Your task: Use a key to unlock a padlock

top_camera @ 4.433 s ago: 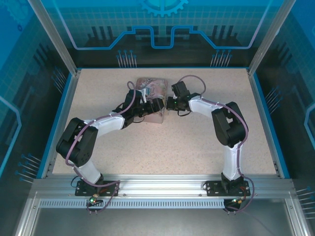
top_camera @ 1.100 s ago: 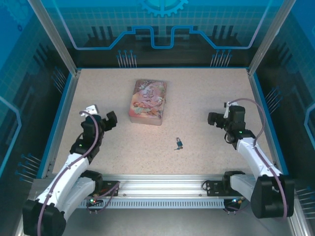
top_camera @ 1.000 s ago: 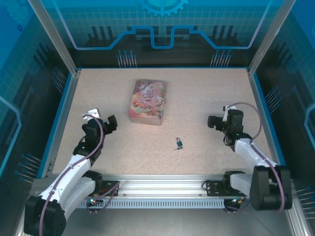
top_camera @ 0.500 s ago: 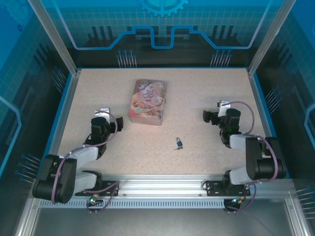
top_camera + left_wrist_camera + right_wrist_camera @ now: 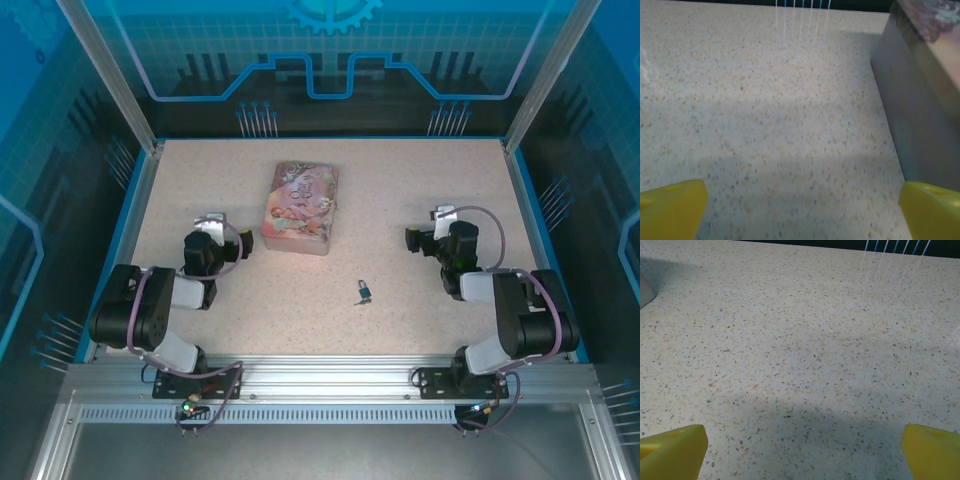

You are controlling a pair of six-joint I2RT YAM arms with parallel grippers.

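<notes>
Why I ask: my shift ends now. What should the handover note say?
Left gripper: open, empty, beside the tin.
Right gripper: open, empty, over bare table.
Padlock: on the table between the arms, nearer the bases than the tin. The key seems to lie against it, but it is too small to be sure.
Done: cannot tell whether the shackle is open.
Left: check the padlock; if locked, unlock it.
</notes>
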